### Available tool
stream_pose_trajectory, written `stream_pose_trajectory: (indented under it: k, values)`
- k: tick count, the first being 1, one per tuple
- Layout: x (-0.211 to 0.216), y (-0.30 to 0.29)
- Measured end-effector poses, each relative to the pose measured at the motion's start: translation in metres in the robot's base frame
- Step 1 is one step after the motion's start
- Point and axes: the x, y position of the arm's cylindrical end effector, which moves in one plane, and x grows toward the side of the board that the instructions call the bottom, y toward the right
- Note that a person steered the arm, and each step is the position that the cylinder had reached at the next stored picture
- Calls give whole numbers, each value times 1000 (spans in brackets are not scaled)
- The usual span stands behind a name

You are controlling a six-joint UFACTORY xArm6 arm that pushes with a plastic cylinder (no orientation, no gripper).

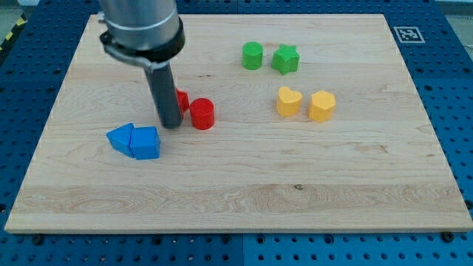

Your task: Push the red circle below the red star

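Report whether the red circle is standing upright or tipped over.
Upright: the red circle shows its flat round top facing up, resting on the board just to the view's right of my tip.

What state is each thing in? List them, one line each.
My tip: down on the board, just left of the red circle, above the blue blocks.
Red circle: upright, right of my tip.
Red star: mostly hidden behind the rod.
Blue blocks: two, touching.
Green blocks: two, side by side.
Yellow blocks: two, side by side.
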Motion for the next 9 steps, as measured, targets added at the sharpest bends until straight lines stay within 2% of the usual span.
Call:
stream_pose_trajectory:
  k: [1,3,4,5,6,9]
  values:
    - [-42,0]
    - [-57,0]
    - [-31,6]
    - [17,12]
    - [38,12]
    - [38,59]
